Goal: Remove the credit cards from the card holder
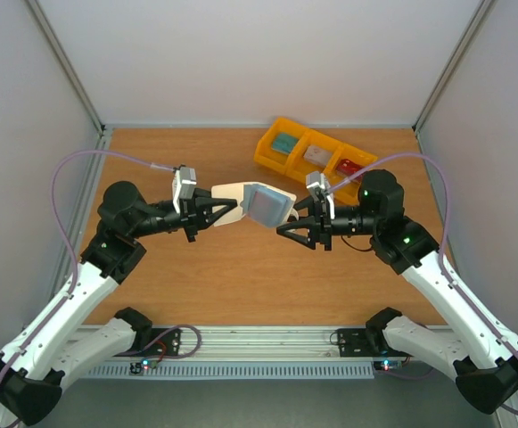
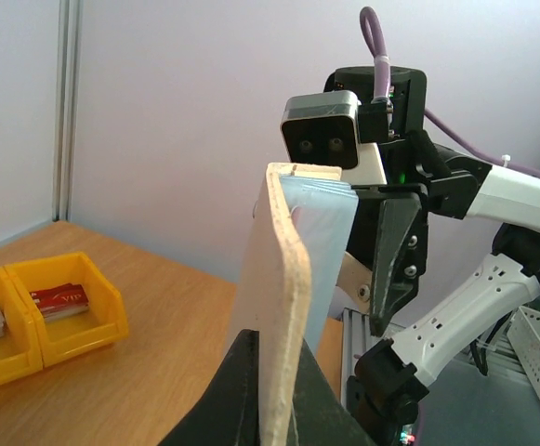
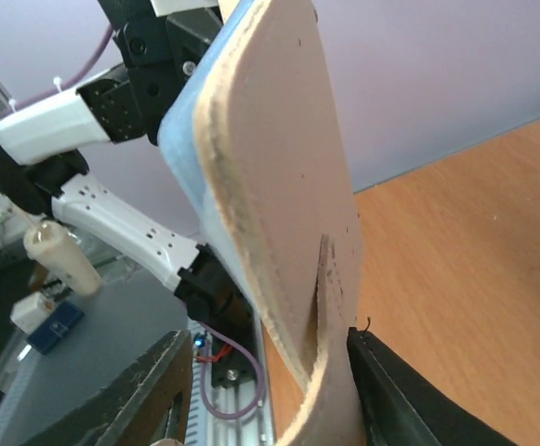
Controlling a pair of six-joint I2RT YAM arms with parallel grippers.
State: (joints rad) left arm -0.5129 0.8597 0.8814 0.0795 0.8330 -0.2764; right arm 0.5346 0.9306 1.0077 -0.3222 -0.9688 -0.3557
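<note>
While the card holder (image 1: 254, 203) hangs in the air over the middle of the table (image 1: 241, 285), I see it caught between my two hands. The left hand (image 1: 230, 210) is clamped on its cream flap, and the left wrist view has that edge standing upright between the fingers (image 2: 242, 381). The right hand (image 1: 285, 223) meets it from the other side. There the holder's lower edge sits between the fingers (image 3: 158, 390), one touching and the other with a gap, so that hand has not closed yet.

The holder's blue-grey inside faces up in the top view, but I cannot make out any card in it. Both wrist views cut the holder off at the frame edges.

I count one holder and one yellow tray (image 1: 267, 159) of three compartments at the far right. It has one card in each: a teal card (image 1: 283, 143), a pale card (image 1: 316, 154) and a red card (image 1: 348, 167).
</note>
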